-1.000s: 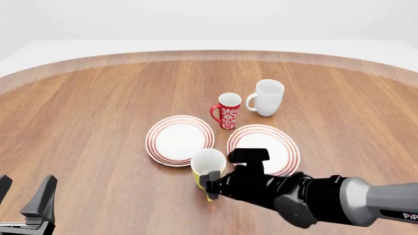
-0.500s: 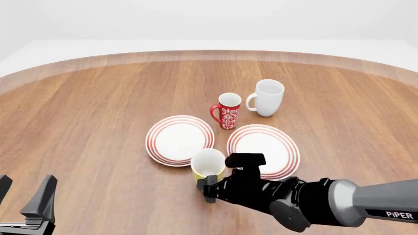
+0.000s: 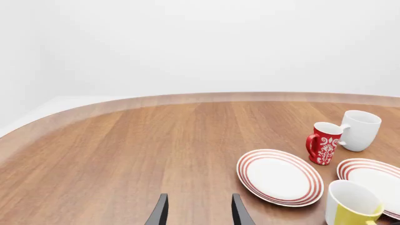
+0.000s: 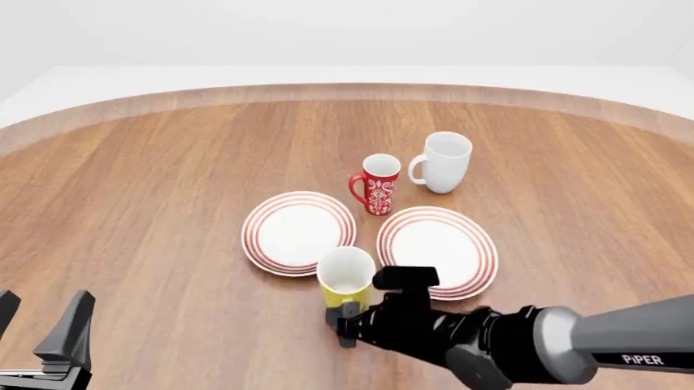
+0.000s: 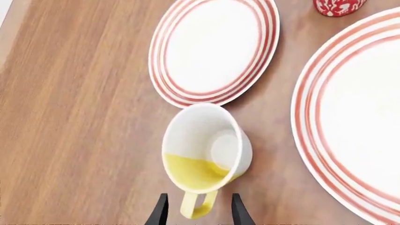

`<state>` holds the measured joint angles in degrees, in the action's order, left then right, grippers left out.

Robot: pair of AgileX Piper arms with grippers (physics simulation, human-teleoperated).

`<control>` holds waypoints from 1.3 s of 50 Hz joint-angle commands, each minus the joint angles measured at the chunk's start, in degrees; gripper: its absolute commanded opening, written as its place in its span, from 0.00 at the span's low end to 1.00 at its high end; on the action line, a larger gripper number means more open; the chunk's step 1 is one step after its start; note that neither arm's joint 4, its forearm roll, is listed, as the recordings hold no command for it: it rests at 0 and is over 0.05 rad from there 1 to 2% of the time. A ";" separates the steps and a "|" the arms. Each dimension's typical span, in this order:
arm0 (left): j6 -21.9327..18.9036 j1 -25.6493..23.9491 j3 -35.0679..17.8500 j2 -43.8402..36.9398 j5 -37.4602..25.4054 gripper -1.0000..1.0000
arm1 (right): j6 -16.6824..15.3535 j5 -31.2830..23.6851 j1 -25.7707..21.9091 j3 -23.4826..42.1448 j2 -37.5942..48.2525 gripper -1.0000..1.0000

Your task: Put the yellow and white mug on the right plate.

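The yellow and white mug (image 4: 346, 279) stands upright on the table, just in front of the gap between the two plates, with its handle (image 5: 198, 206) pointing toward the near edge. It also shows in the left wrist view (image 3: 350, 206). My right gripper (image 4: 347, 327) is open just in front of the mug. In the right wrist view its fingertips (image 5: 198, 213) stand on either side of the handle without closing on it. The right plate (image 4: 474, 244), white with red rings, lies empty just right of the mug (image 5: 350, 140). My left gripper (image 4: 41, 329) is open and empty at the near left (image 3: 198, 213).
The left plate (image 4: 298, 231) lies just behind and to the left of the mug. A red white-patterned mug (image 4: 379, 185) and a larger white mug (image 4: 444, 162) stand behind the plates. The table's curved far edge (image 4: 347, 89) runs across the back.
My right gripper has drawn back toward the near edge and dropped lower, uncovering more of the yellow mug. The mug and the left arm have not moved.
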<state>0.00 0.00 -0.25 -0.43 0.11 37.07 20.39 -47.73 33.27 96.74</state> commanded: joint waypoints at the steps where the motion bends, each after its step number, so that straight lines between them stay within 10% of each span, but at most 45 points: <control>1: 0.00 0.00 0.00 0.00 0.00 1.00 | 0.90 1.70 -0.47 -0.67 1.14 1.00; 12: 0.00 0.00 0.00 0.00 0.00 1.00 | 1.33 2.41 -0.80 -0.69 1.50 1.00; 13: 0.00 0.00 0.00 0.00 0.00 1.00 | 1.02 2.14 -0.57 -0.58 1.38 0.00; 65: 0.00 0.00 0.00 0.00 0.00 1.00 | -9.91 -10.86 6.01 5.14 -9.63 0.00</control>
<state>0.00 0.00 -0.25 -0.43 0.11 28.97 11.66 -43.23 37.12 88.99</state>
